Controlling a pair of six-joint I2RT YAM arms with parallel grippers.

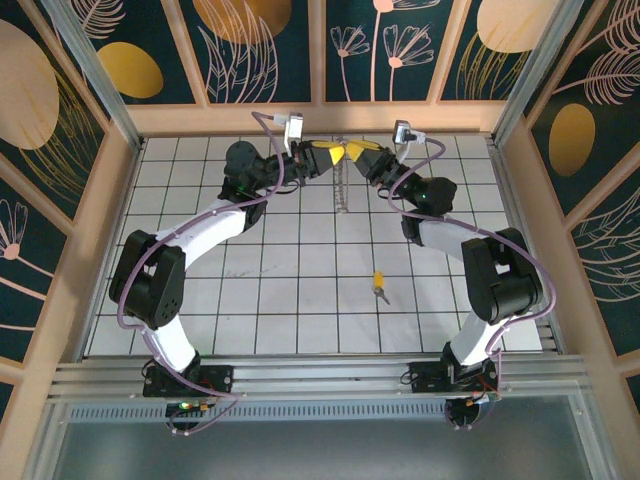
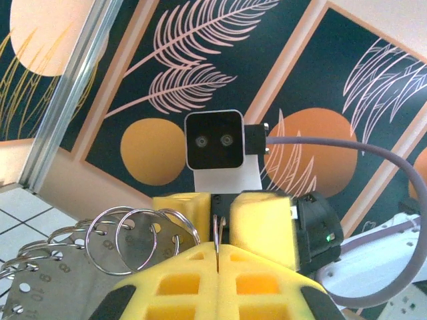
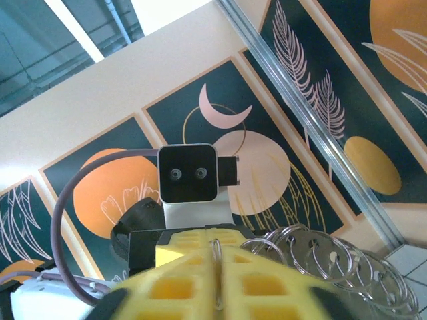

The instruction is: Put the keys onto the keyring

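Observation:
The keyring [image 1: 343, 190] is a silvery flat metal strip with numbered holes and wire rings, hanging over the far middle of the table. Both grippers meet at its top. My left gripper [image 1: 326, 157] is shut on one thin ring [image 2: 218, 230], with more rings [image 2: 127, 240] bunched to its left. Facing it, my right gripper [image 1: 357, 155] is opening around the same ring [image 3: 216, 253], the other rings [image 3: 327, 260] spreading to its right. The key [image 1: 379, 286], yellow-orange head and short silver blade, lies alone on the tiles, well toward the near side and clear of both grippers.
The white tiled table [image 1: 300, 300] is boxed in by wooden walls with dark patterned panels [image 1: 260, 50]. An aluminium rail [image 1: 320, 375] runs along the near edge by the arm bases. Both arms arch over the table's left and right sides.

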